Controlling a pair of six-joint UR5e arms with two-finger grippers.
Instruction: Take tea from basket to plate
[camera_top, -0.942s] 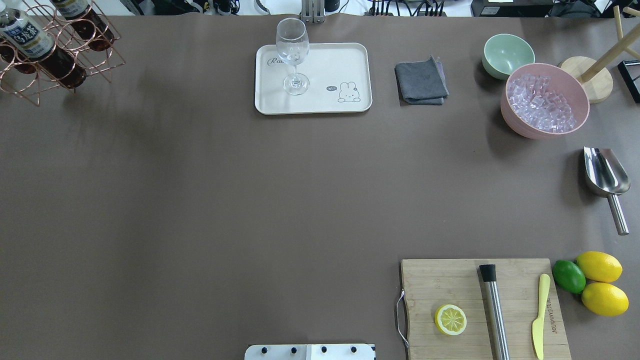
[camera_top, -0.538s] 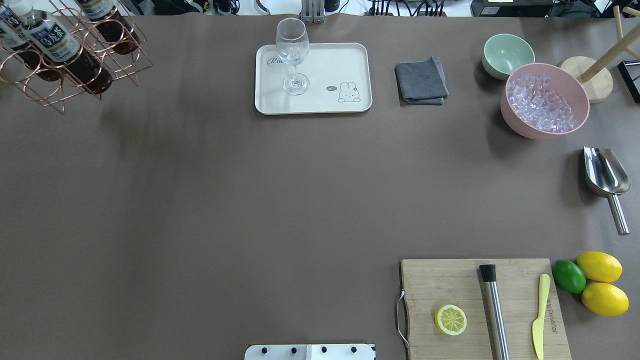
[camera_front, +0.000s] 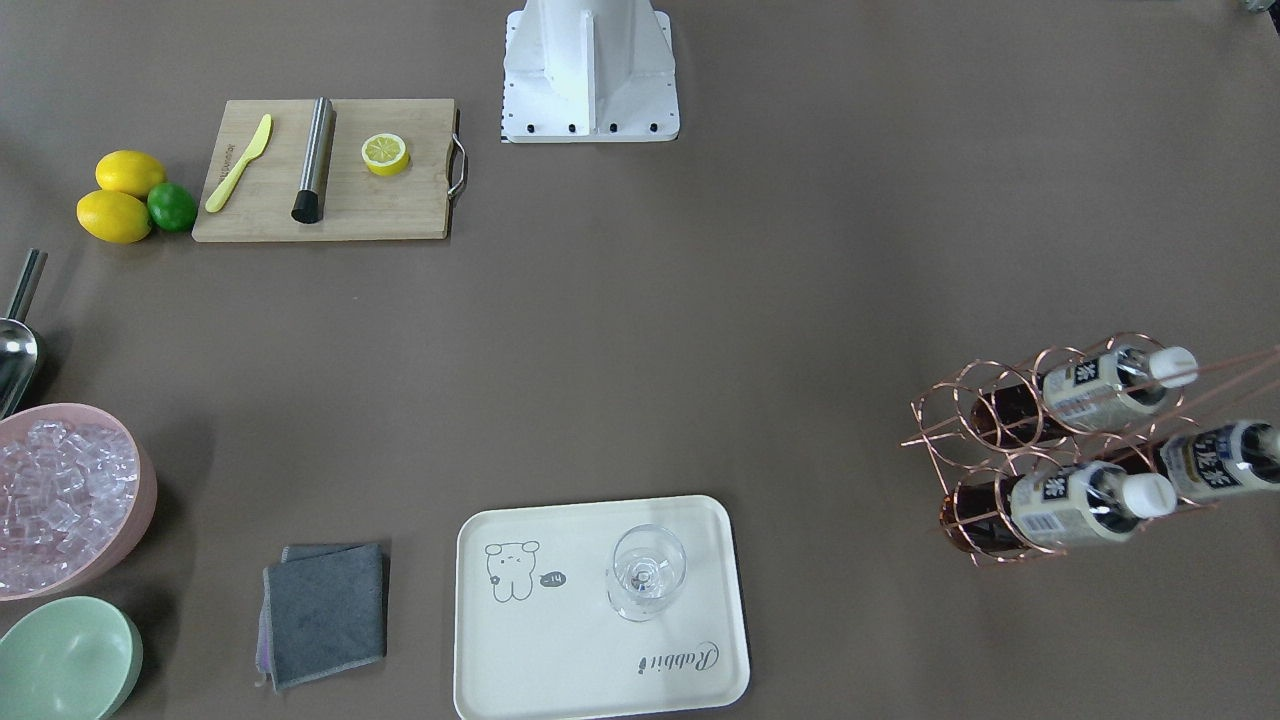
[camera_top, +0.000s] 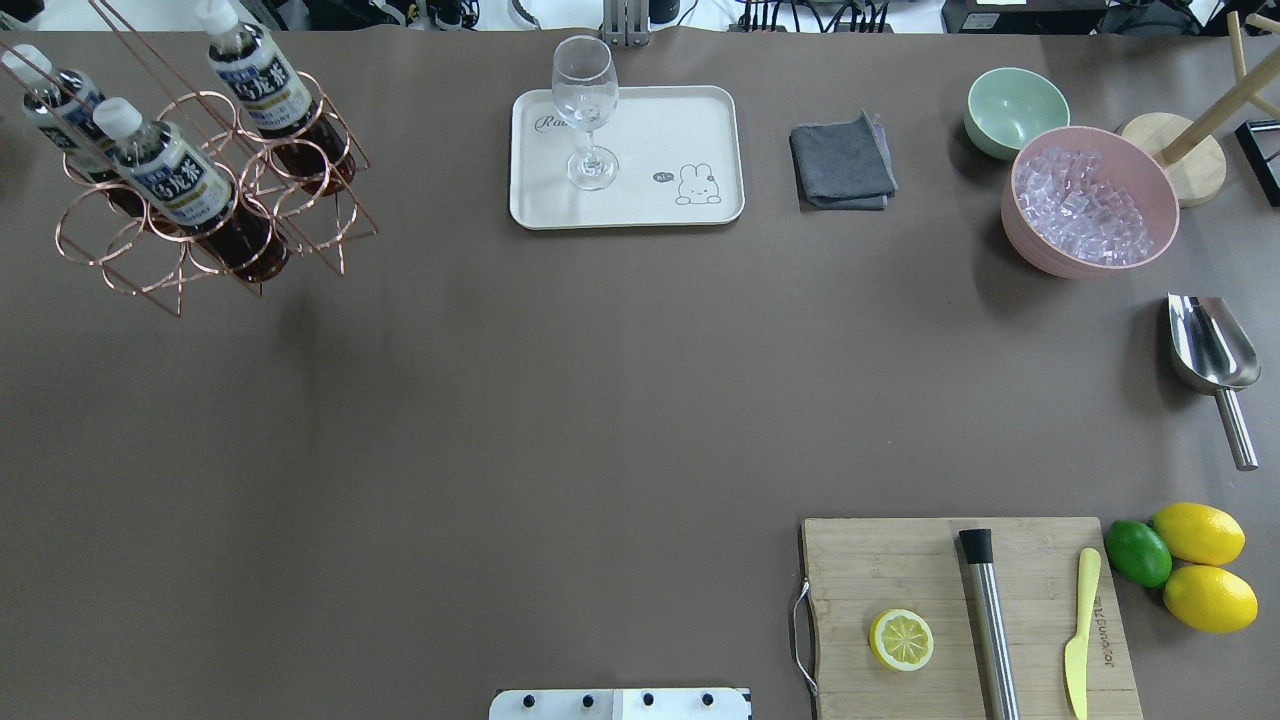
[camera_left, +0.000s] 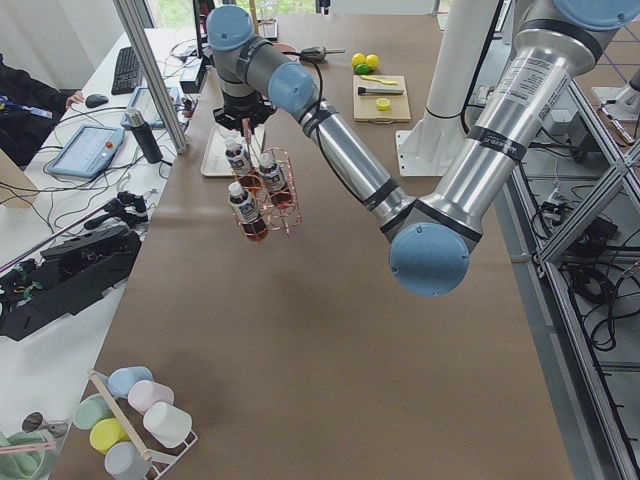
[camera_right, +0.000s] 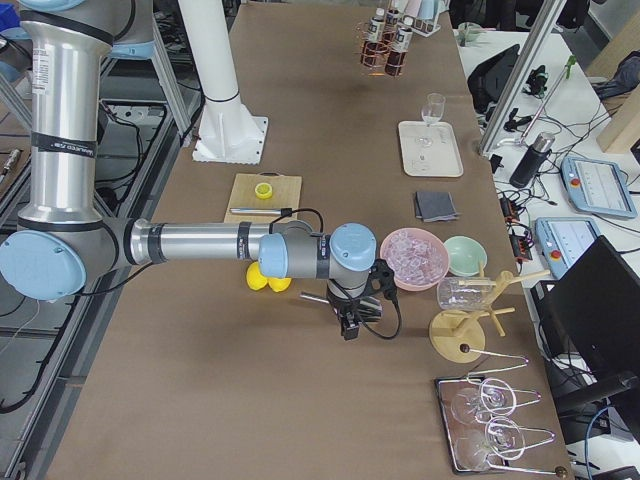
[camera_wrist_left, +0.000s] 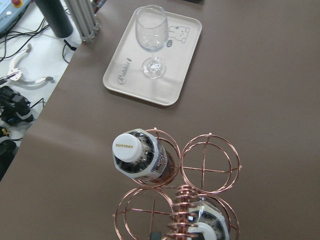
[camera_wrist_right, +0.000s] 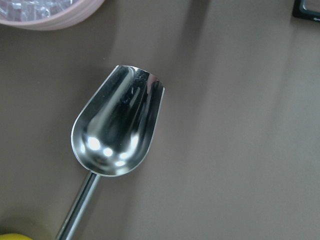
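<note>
Basket (camera_top: 200, 215) hangs clear of the table by its handle under left gripper (camera_left: 244, 120), tea (camera_top: 165, 165) seated in its rings, probably for carriage toward plate (camera_top: 690, 120) (left fingers closed on the handle, right open; right gripper (camera_right: 349, 328) hovers over scoop (camera_wrist_right: 117, 132)).

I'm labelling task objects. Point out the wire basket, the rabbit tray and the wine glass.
wire basket (camera_wrist_left: 181, 210), left wrist-mounted, coiled handle.
rabbit tray (camera_top: 680, 130), overhead exterior, bare surface.
wine glass (camera_top: 585, 70), overhead exterior, bowl.
</note>
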